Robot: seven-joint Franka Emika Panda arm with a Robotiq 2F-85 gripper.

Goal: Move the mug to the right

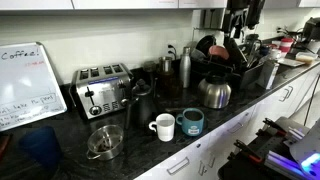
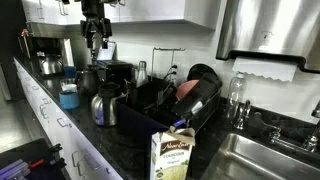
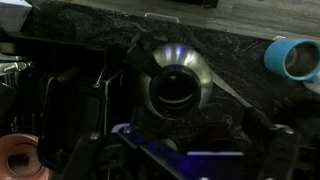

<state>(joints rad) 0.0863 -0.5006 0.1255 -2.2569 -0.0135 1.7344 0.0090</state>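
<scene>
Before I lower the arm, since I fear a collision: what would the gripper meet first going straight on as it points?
Probably the large steel kettle, centred in the wrist view beneath the gripper; the small teal ceramic mug sits off to one side. Depth is unclear.

The mug (image 1: 192,122) is small and teal, a blue-green colour, with a pale mark on the side that faces the camera. It stands upright on the dark speckled counter (image 1: 215,125), close to the near edge. Its mouth is open to the top. The white mug (image 1: 163,127) stands just beside it on the left, and the steel kettle (image 1: 214,93) is farther back on the right, apart from it. In the wrist view the mug (image 3: 291,58) is at the top right, partly cut by the edge, and its inside looks dark.
</scene>
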